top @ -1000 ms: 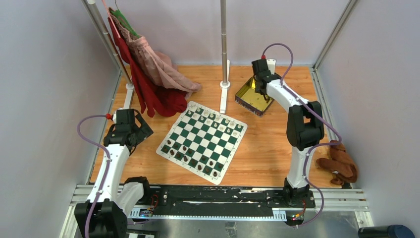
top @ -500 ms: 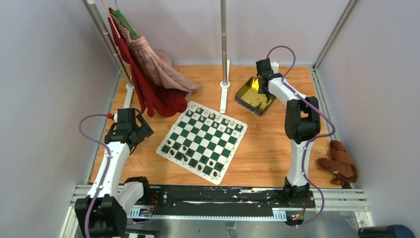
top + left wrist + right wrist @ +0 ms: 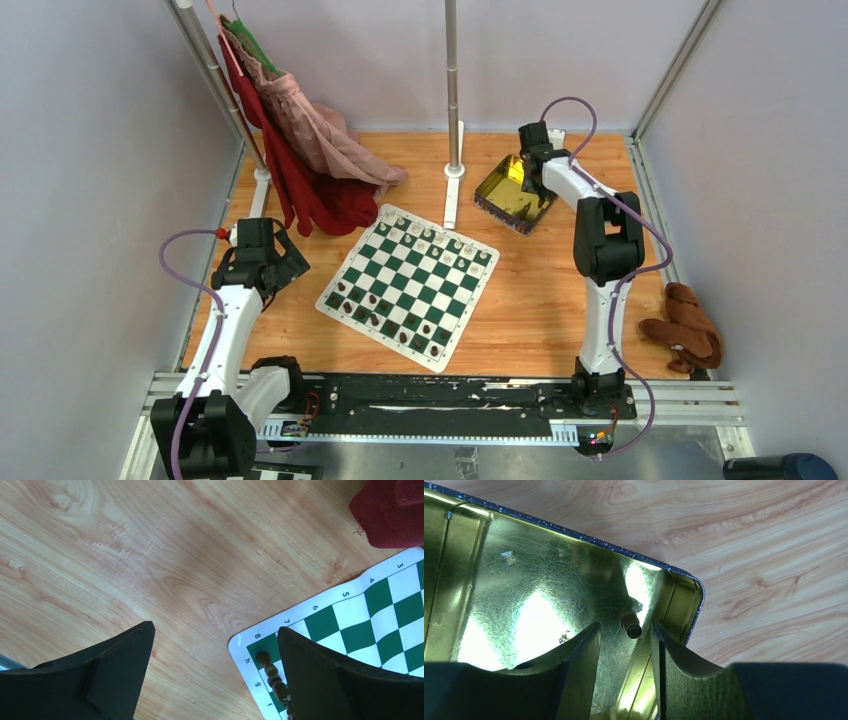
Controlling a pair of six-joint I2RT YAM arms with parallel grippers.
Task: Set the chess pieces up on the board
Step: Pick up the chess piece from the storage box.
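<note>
- The wooden tabletop [image 3: 540, 300] carries everything. Garments hang from a rack at its far left, close beside the board.
- The green-and-white board [image 3: 412, 283] lies skewed at the centre, within reach of both arms. Its middle ranks are bare.
- A gold-lined tin [image 3: 500, 195] sits at the far right, apart from the board. It appears to be the store for pieces not yet placed.
- The left pincer [image 3: 215, 645] hangs wide open and empty over bare wood just off the board's h8 corner. It looks parked out of the way.
- The right pincer [image 3: 625, 635] reaches down into the tin's corner. Its jaws are parted and straddle one piece with a gap on each side, so nothing is gripped yet.
- Cream pieces [image 3: 435, 240] line the far ranks and dark pieces [image 3: 385, 320] the near ones. They are too small to count.
- The lone dark brown piece [image 3: 630, 625] stands just clear of the tin wall. Closing on it is probably the next step, and the nearby wall leaves the outer finger little room.
</note>
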